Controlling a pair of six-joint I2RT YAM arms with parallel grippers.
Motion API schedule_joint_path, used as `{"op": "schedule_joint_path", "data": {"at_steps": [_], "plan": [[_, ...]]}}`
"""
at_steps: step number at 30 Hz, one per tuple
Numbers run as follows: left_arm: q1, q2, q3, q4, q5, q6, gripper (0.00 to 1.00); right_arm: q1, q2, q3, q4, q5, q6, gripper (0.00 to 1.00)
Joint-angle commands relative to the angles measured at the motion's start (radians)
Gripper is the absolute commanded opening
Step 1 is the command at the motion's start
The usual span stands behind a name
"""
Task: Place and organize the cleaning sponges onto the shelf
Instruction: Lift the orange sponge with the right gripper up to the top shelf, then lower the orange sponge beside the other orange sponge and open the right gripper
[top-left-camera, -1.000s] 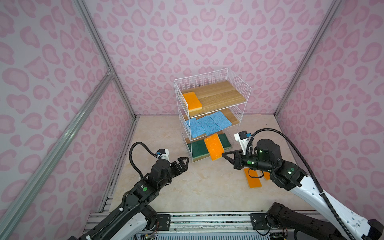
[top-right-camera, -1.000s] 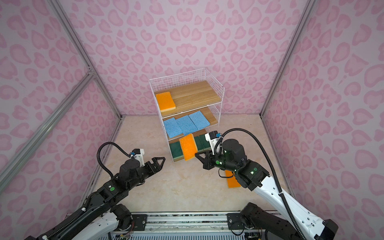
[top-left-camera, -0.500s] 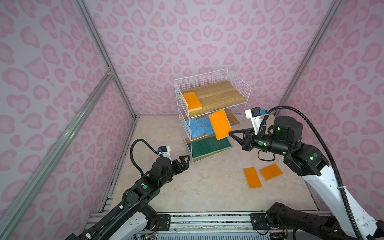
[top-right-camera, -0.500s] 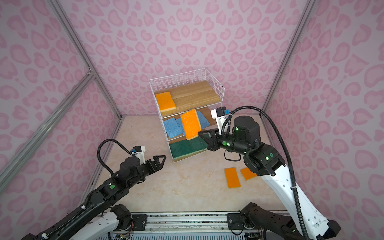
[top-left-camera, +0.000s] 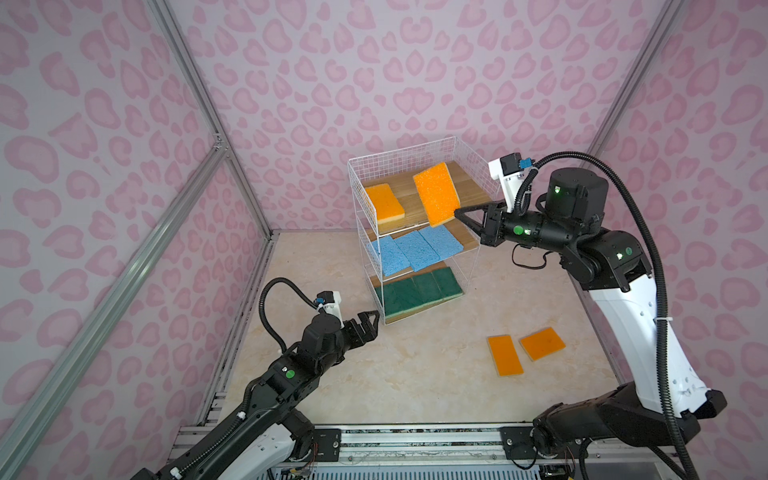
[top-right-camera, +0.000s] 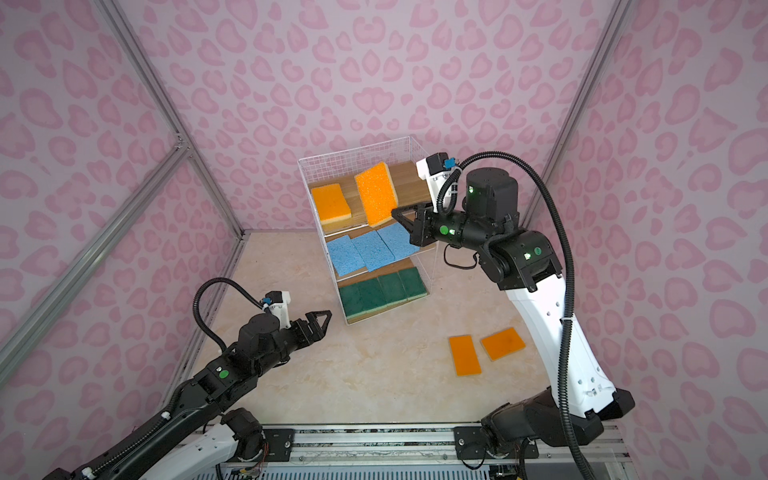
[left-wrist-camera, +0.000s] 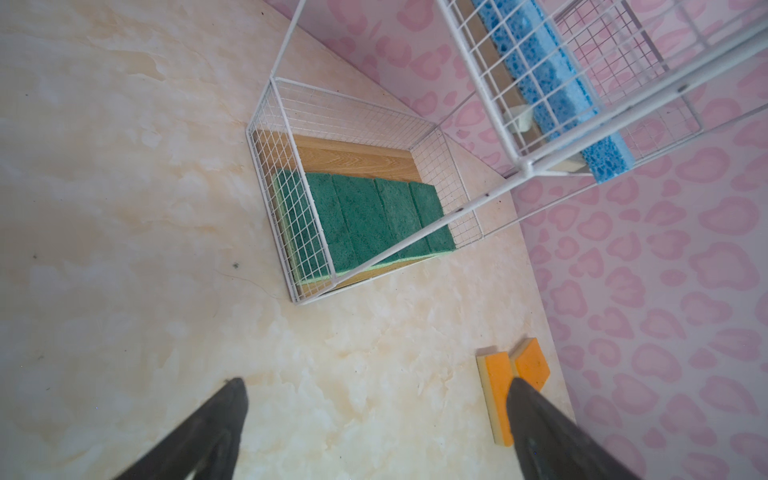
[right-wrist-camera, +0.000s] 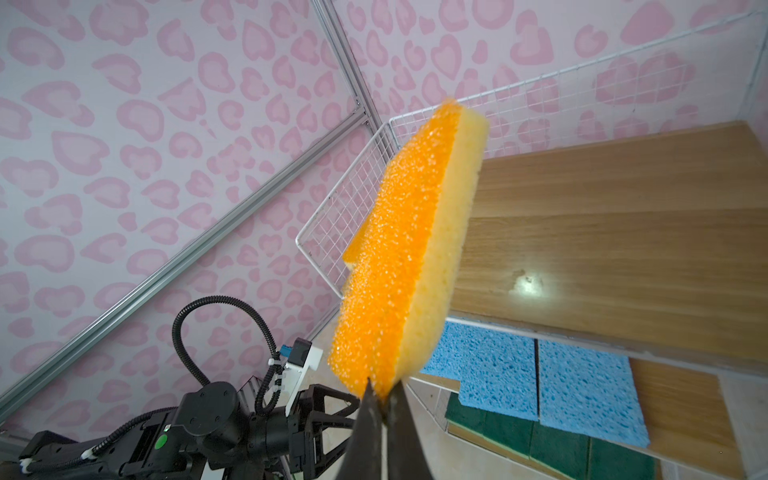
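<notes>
The shelf (top-left-camera: 395, 164) is mostly filled. Four green sponges (top-left-camera: 419, 291) lie in a row on the bottom board. Three blue sponges (top-left-camera: 415, 251) lie side by side on the middle board. One flat orange sponge (top-left-camera: 384, 203) rests on the top board, next to the left wire wall.

The right gripper (top-left-camera: 457, 214) is pressed together on one corner of the held sponge (top-left-camera: 436, 193). This one is orange on top and yellow underneath. It hangs tilted in the air over the top board, beside the flat one. It is not put down yet.

Two more orange ones wait on the bench (top-left-camera: 374, 374). The loose sponge (top-left-camera: 504, 354) and the other loose sponge (top-left-camera: 542, 343) lie close together, well away from the shelf and near the right arm.

The left gripper (top-left-camera: 370, 323) is spread wide and holds nothing. It hovers low, just beside the front corner of the bottom board.

I think eight sponges are done. The held one needs laying flat. Then the last two need fetching and lining up on the top board.
</notes>
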Motion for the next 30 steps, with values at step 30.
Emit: {"op": "schedule_joint_path", "data": {"at_steps": [30], "plan": [[0.016, 0.017, -0.031, 0.025, -0.025, 0.023, 0.98, -0.057, 0.438, 0.366, -0.108, -0.206, -0.019, 0.0]]}}
